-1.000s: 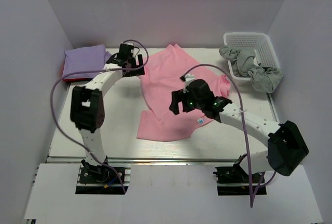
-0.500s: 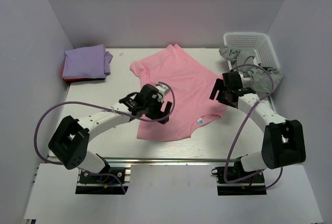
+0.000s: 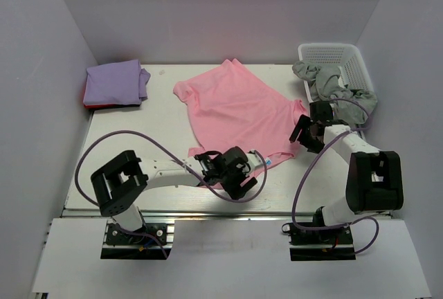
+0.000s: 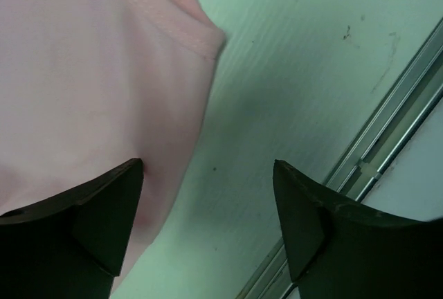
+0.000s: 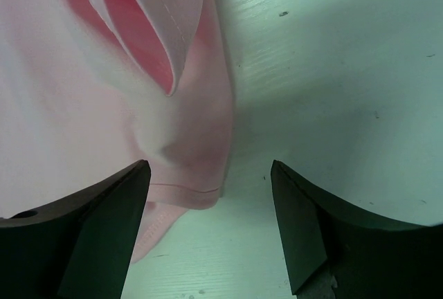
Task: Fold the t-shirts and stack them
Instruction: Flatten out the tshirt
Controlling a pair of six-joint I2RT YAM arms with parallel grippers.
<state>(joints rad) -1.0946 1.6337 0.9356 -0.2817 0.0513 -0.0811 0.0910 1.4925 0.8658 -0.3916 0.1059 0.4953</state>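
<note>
place: robot lab cell | evidence: plain white walls (image 3: 62, 36); two arms (image 3: 166, 172) bolted to metal rail (image 3: 228, 214); white worktop (image 3: 166, 119)

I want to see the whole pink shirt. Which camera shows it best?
The top camera: the pink t-shirt lies spread out there, nearly all in sight. Each wrist camera shows only a close-up edge of it.

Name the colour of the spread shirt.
The shirt is light pink, best seen from the top view.
</note>
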